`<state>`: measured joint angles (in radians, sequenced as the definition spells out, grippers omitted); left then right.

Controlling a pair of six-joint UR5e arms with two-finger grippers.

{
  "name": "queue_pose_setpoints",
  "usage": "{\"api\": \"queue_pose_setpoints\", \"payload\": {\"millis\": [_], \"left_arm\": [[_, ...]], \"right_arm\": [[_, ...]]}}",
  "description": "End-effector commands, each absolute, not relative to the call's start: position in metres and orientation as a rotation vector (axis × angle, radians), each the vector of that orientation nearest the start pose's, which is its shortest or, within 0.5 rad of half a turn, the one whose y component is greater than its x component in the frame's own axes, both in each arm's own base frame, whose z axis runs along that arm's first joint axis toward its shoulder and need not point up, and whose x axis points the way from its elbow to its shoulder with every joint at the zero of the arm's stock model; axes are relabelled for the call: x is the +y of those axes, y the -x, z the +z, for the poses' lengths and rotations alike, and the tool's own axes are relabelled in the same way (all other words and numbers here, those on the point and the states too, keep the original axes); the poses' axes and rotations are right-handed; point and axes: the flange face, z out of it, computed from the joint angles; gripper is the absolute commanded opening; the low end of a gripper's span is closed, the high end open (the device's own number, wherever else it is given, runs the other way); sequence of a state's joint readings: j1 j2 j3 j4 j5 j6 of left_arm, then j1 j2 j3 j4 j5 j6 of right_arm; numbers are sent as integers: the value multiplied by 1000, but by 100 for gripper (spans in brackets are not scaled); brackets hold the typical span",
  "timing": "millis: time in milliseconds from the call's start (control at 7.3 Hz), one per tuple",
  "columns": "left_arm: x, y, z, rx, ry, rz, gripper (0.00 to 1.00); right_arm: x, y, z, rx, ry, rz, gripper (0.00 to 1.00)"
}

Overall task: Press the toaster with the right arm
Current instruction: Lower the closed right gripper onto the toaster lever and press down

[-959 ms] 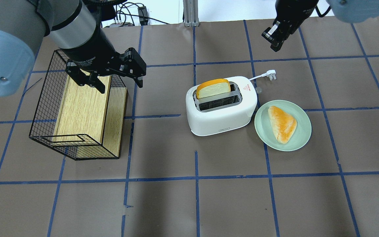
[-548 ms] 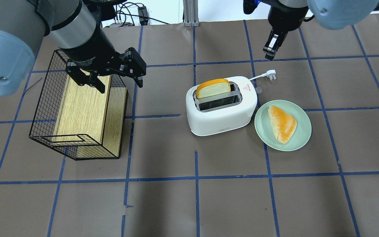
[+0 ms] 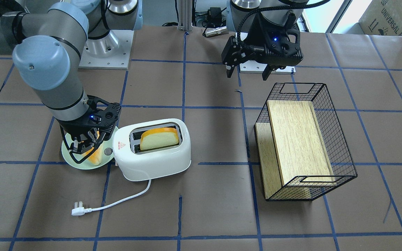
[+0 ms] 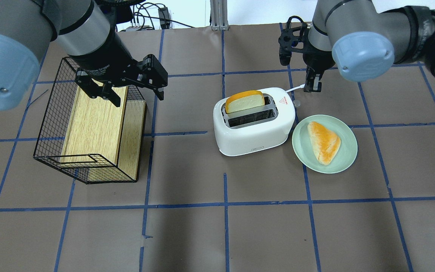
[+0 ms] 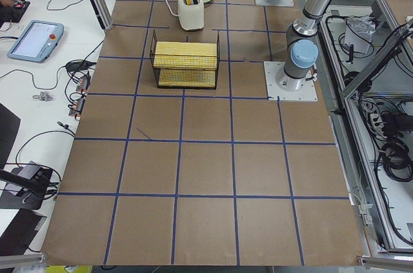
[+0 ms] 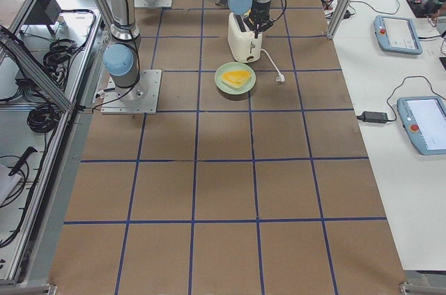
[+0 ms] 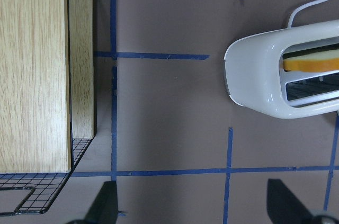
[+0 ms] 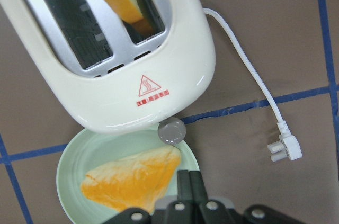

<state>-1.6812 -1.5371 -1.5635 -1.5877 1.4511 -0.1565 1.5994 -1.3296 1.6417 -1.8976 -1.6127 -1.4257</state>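
Observation:
The white toaster point(image 4: 253, 126) stands mid-table with a bread slice point(image 4: 244, 101) upright in its far slot. It also shows in the front view point(image 3: 155, 157) and the right wrist view point(image 8: 122, 49). Its silver knob point(image 8: 171, 130) sticks out below the red warning label at the end facing the plate. My right gripper point(image 4: 312, 87) is shut and empty. It hangs just beyond that end, above the cord. In the front view it point(image 3: 82, 148) sits over the plate, next to the knob. My left gripper point(image 4: 132, 92) is open and empty above the wire basket.
A green plate point(image 4: 344, 158) with a bread piece point(image 4: 323, 141) touches the toaster's right end. The white plug point(image 3: 79, 210) lies on the far side of the toaster. A black wire basket point(image 4: 51, 124) holding wooden boards stands at the left.
My right gripper has come down and in from the far right edge toward the toaster's knob end, turning as it moved. The left arm, toaster and plate have not moved.

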Motion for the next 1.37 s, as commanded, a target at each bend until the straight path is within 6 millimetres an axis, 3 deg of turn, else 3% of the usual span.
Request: {"api": "queue_pose_setpoints", "payload": {"millis": [0, 411, 822, 1233], "left_arm": [[-461, 197, 506, 3262, 73, -11, 100], [-461, 197, 506, 3262, 73, -11, 100], [-461, 197, 506, 3262, 73, -11, 100], [-461, 197, 506, 3262, 73, -11, 100]], "right_arm": [[-568, -144, 343, 2233, 2259, 20, 4], [-569, -149, 340, 2226, 2276, -13, 5], [-563, -149, 314, 2219, 2283, -17, 5], [-566, -152, 312, 2214, 2286, -32, 5]]}}
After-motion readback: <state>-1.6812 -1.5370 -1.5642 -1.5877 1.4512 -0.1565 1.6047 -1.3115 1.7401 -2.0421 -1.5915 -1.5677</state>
